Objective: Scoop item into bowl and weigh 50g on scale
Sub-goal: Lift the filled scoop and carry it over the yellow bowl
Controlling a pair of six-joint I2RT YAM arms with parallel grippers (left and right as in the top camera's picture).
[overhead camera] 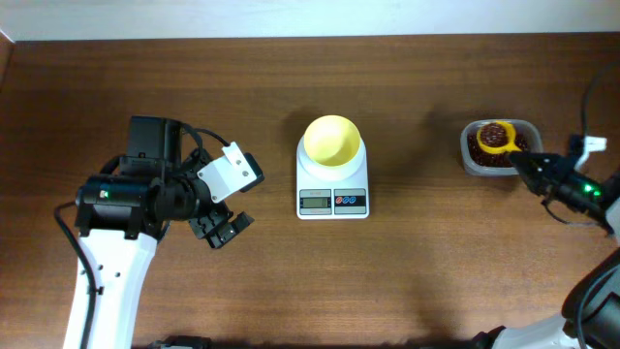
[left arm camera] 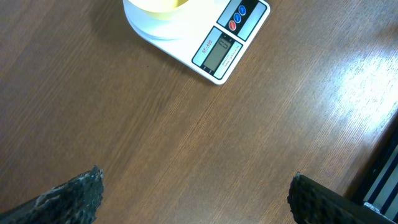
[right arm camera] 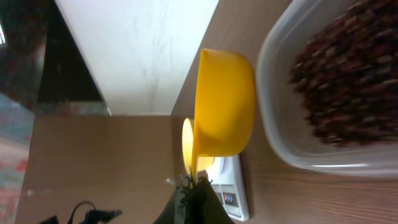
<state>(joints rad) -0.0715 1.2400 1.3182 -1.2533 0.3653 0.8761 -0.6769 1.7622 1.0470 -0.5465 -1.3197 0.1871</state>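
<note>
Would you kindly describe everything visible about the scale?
The scale is white, plastic-looking and roughly square, lying flat in the middle of the table. Its near edge carries a small grey display, unreadable here, and red and blue buttons. The yellow bowl stands on its platform; nothing else touches it.

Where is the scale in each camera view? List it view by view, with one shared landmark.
Overhead: the scale sits at the table's centre.
Left wrist: the scale at the top edge, right of centre, partly cropped.
Right wrist: the scale at bottom centre, below the scoop.
Shared landmark: the pale yellow bowl standing on it.
</note>
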